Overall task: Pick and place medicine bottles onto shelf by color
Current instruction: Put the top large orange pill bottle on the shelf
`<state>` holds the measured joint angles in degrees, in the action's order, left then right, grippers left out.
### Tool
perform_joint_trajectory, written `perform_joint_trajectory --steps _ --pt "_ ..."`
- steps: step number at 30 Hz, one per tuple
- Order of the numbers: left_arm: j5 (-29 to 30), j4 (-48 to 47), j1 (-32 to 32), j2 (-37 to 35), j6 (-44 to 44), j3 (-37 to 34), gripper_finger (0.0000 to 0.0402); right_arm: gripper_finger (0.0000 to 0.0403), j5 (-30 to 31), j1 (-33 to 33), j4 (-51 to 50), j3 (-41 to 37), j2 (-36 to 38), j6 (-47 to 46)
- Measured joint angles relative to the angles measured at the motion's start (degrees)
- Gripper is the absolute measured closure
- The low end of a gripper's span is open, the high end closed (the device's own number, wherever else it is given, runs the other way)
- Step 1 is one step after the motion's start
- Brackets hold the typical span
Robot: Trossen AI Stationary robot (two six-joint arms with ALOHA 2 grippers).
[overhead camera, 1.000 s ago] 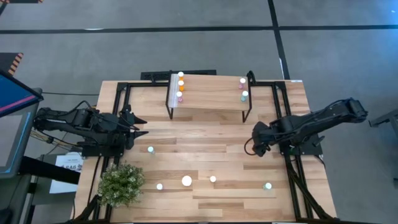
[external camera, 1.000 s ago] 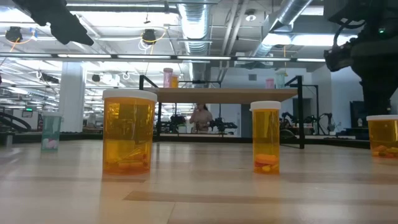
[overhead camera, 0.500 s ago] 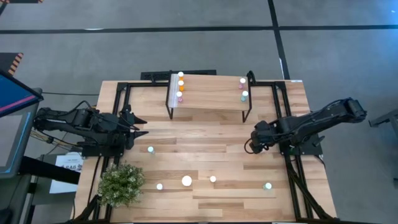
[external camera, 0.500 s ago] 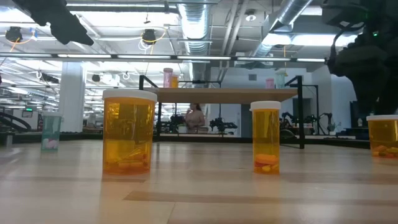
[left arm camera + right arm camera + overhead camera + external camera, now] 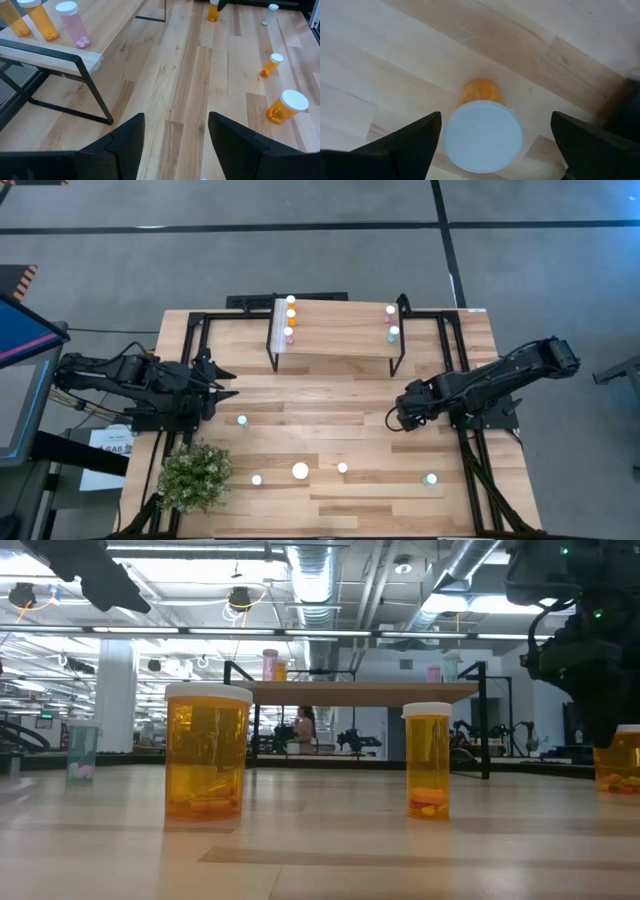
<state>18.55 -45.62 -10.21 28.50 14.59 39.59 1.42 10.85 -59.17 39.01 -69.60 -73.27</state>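
Note:
My right gripper (image 5: 403,412) hangs open, pointing down, above an upright orange medicine bottle with a white cap (image 5: 482,136). Its two fingers stand on either side of the cap without touching it. In the low view this bottle (image 5: 622,755) shows at the far right, partly behind the gripper. The shelf (image 5: 340,330) carries orange and pink bottles (image 5: 290,320) along its left end and a pink and a pale green bottle (image 5: 392,322) along its right end. My left gripper (image 5: 228,385) waits open at the table's left, raised.
Other bottles stand on the table: a big orange one (image 5: 300,470), a small orange one (image 5: 342,467), and pale green ones (image 5: 242,420), (image 5: 257,479), (image 5: 431,478). A potted plant (image 5: 195,475) sits at the near left corner. Black frame rails (image 5: 470,470) run along both table sides.
My right gripper has sunk toward the orange bottle, shifted a little toward the table's left and near edges, and rolled about its wrist. Its fingers have stayed open. A person far behind the table has walked along.

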Motion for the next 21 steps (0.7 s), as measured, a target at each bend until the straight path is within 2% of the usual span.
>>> perform_joint_trajectory --steps 8,21 --pt "0.07 0.01 0.0 -0.01 0.0 0.0 0.0196 0.0022 0.02 0.0 0.95 -0.01 -0.05 0.22" --pt "0.09 0.02 0.02 0.01 0.0 0.0 0.0196 0.0115 0.02 0.0 1.21 -0.01 -0.05 0.23"
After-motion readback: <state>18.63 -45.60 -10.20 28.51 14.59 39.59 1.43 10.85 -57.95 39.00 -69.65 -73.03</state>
